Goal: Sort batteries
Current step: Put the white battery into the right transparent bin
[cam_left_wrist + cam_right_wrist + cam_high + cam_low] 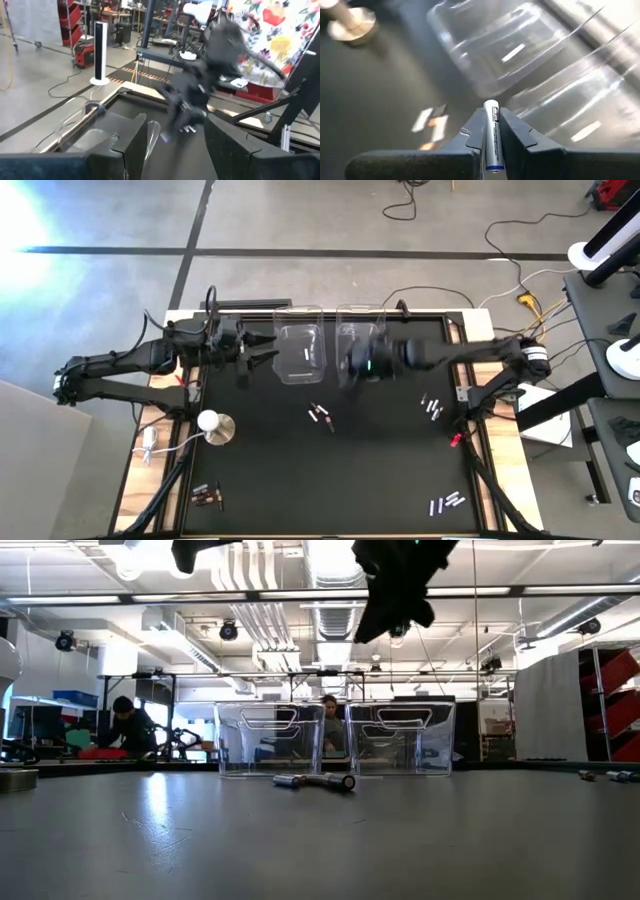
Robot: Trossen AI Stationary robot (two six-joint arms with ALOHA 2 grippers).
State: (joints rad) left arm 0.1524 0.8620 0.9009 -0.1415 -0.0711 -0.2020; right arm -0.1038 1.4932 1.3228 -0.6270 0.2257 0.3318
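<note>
My right gripper hangs high over the table just in front of the two clear bins, shut on a silvery-white battery with a blue end. My left gripper stands open and holds nothing, level beside the left bin. Loose batteries lie flat on the black table: a few at the middle, some at the right, some near the right front corner and dark ones near the left front corner. My right gripper pinches the battery's long sides between its two fingers. The battery lies along the fingers, and its far end pokes out past the fingertips. The fingers slant down from the table's right side. The battery is lifted clear of the table.
A white round-based knob stands at the left of the table, and a small red object lies near the right edge. The bins stand side by side at the far edge. People sit in the room beyond.
</note>
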